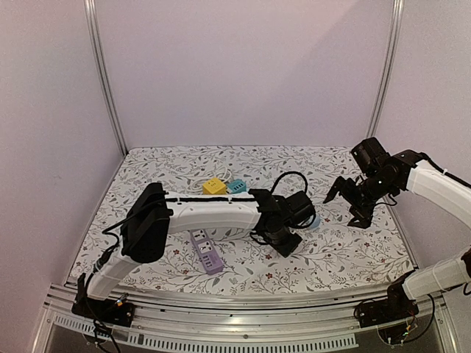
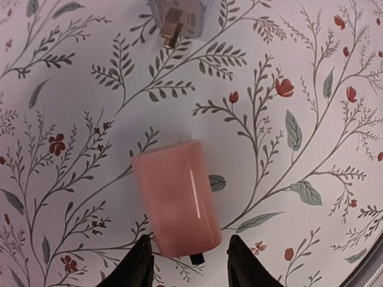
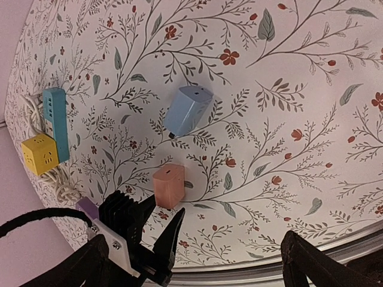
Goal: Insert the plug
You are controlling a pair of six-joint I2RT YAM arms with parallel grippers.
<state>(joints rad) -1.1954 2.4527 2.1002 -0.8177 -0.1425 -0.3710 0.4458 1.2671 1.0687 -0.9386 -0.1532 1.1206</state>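
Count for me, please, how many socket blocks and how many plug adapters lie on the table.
Socket blocks: 3 (yellow block, teal block, purple block)
Plug adapters: 2 (pink adapter, blue adapter)
Total: 5

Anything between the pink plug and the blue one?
No: only bare floral cloth separates the pink plug from the blue plug, clearest in the right wrist view.

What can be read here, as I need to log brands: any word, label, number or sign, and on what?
No readable text in any view.
pink plug: plain, no print shows.
blue plug: no print shows.
yellow cube, teal strip, purple strip: too small to tell any marking.
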